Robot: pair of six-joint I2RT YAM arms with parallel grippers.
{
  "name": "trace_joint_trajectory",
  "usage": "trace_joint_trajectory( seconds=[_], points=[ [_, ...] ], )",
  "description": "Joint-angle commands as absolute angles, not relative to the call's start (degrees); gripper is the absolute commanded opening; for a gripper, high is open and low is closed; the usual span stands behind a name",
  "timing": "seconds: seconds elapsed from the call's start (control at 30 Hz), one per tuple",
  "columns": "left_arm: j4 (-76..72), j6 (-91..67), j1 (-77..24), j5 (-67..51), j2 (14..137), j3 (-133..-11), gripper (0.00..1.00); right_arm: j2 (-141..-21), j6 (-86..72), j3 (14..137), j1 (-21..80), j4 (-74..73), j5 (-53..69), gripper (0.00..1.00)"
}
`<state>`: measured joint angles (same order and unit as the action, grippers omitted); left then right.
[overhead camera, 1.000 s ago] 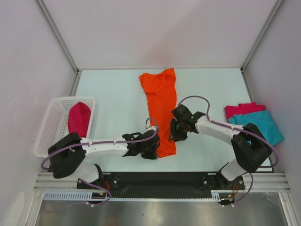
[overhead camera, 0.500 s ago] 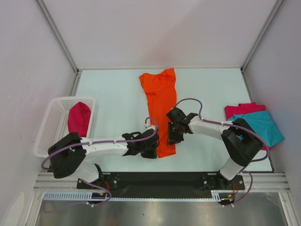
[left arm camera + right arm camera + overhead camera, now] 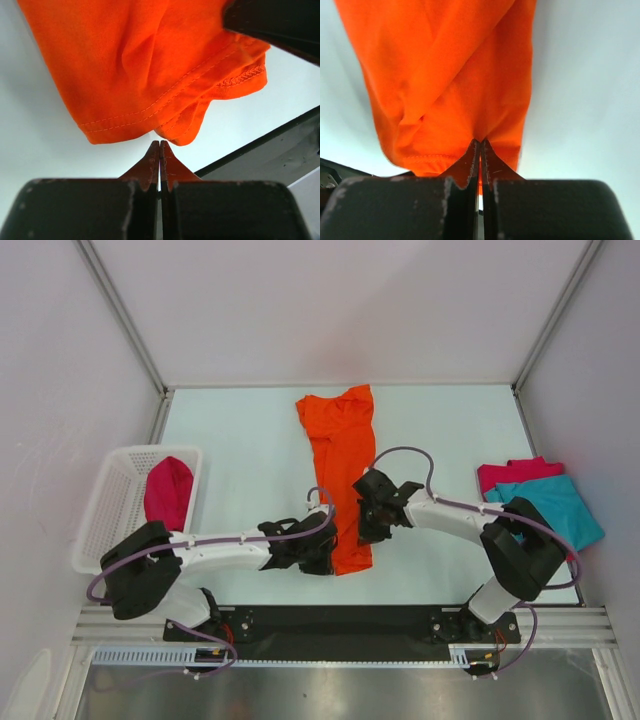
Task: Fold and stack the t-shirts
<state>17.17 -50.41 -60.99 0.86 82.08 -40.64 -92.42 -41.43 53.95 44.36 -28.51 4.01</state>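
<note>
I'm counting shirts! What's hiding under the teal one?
A crimson t-shirt lies under the teal t-shirt, only its far edge poking out. The rest is covered, so I can't tell whether anything else is beneath.

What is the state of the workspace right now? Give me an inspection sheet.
Surface: pale table, flat.
Job's things: orange t-shirt folded into a long strip mid-table; teal t-shirt lying on a crimson t-shirt at the right edge; second crimson t-shirt in the white mesh basket on the left.
Clutter: nothing seen.
Grippers: left gripper shut, tips at the strip's near hem, pinch unclear; right gripper shut on the orange t-shirt's near end.
Cables: purple cables run along both arms, looping above each wrist.
Surroundings: white walls on three sides.
</note>
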Motion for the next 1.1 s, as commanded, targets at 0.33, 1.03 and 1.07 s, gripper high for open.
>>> trace_joint_trajectory(
  seconds=[0.33,1.03,1.07],
  points=[
    [15.8,-48.7,-60.5,0.5,80.5,-41.1,0.00,-82.4,-44.7,49.7,45.9,-37.3,-6.2,0.00],
    [12.7,-49.9,-60.5,-3.3,80.4,-41.7,0.00,-85.2,-46.3,51.0,47.5,-39.7,-9.0,0.00],
    [12.2,-50.0,-60.7,-3.4,80.5,-41.7,0.06,-85.4,-46.4,50.9,47.5,-39.5,-8.7,0.00]
  ],
)
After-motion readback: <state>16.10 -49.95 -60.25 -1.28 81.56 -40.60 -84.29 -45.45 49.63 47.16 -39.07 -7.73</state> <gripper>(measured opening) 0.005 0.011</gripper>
